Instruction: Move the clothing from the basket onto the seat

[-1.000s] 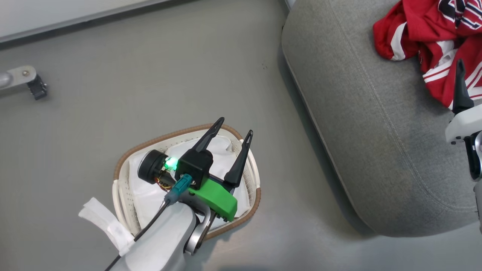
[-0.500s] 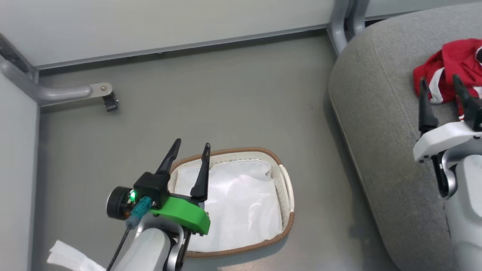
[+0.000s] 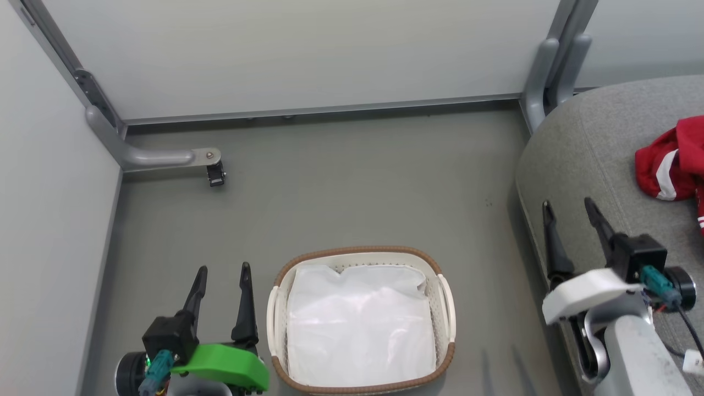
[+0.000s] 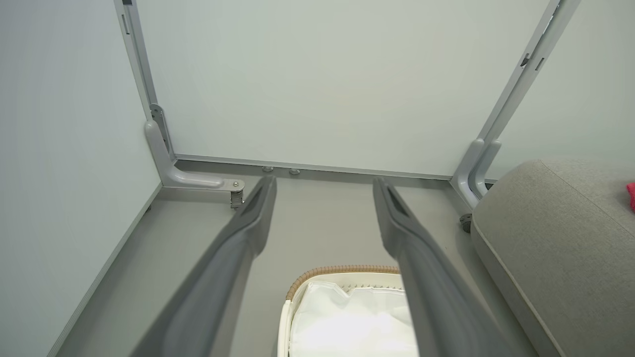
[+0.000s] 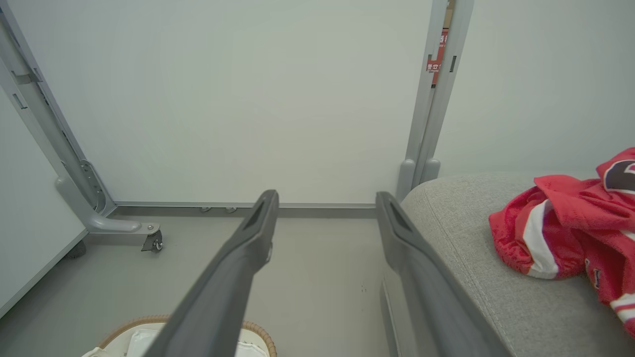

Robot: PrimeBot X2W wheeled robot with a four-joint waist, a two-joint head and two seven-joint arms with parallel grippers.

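The red clothing (image 3: 671,165) with white trim lies bunched on the grey seat (image 3: 594,159) at the right edge; it shows too in the right wrist view (image 5: 570,233). The white basket (image 3: 360,319) with its brown rim stands on the floor in the middle, holding just its white liner. My left gripper (image 3: 221,275) hangs open just left of the basket, nothing between its fingers. My right gripper (image 3: 569,212) is open over the seat's left edge, left of the clothing and apart from it. Both wrist views show the fingers spread wide with nothing between them.
Pale partition panels close off the back and left. A grey metal foot with a small castor (image 3: 215,175) juts onto the floor at back left, and a grey post (image 3: 550,71) stands beside the seat's back corner. Grey floor (image 3: 352,192) lies open between basket and wall.
The head camera has swung, so the whole picture shifted. My left gripper has come off the basket to its left side. My right gripper has drawn back from the clothing to the seat's edge.
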